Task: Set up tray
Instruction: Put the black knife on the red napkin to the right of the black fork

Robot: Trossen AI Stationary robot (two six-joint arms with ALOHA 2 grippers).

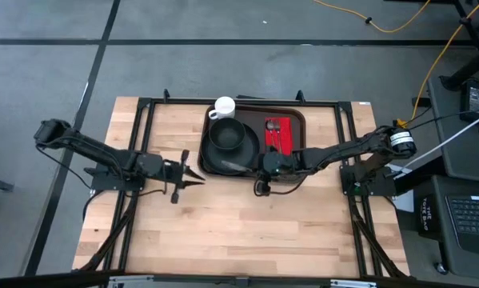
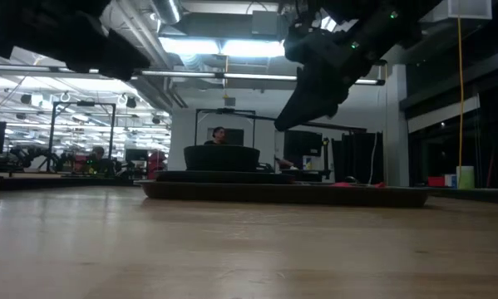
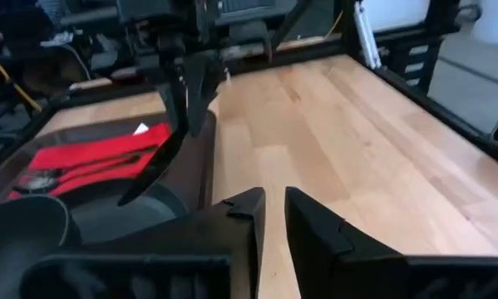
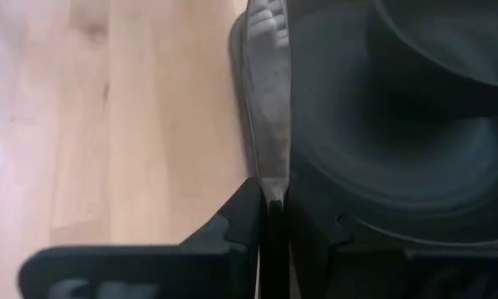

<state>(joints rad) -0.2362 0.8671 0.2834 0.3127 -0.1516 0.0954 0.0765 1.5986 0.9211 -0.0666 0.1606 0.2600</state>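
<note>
The dark brown tray [image 1: 299, 120] lies at the table's far middle. It carries a round black plate [image 1: 213, 164], a black bowl [image 1: 228, 136], a white mug [image 1: 224, 106] in its far left corner, and a red napkin [image 1: 277, 134] with cutlery on its right side. My right gripper [image 1: 261, 166] hovers over the tray's near edge, shut on a metal knife [image 4: 267, 100] that points left over the plate's near rim. My left gripper [image 1: 199, 178] waits just left of the tray above the bare wood, slightly open and touching nothing. My right gripper pinches the knife's handle end [image 4: 273, 193] between its two fingers, which lie along the knife. It comes from the table's right, slanting down. The knife reaches out ahead of the fingers, blade [image 4: 263, 25] at the far end, over the plate's near rim [image 3: 128, 198]; whether it touches the plate I cannot tell.
Black metal frame rails [image 1: 143, 136] run along the table's left, right and far sides. Open wood [image 1: 239, 232] stretches across the near half of the table. In the low view the bowl [image 2: 222, 157] stands tall on the tray [image 2: 290, 194].
</note>
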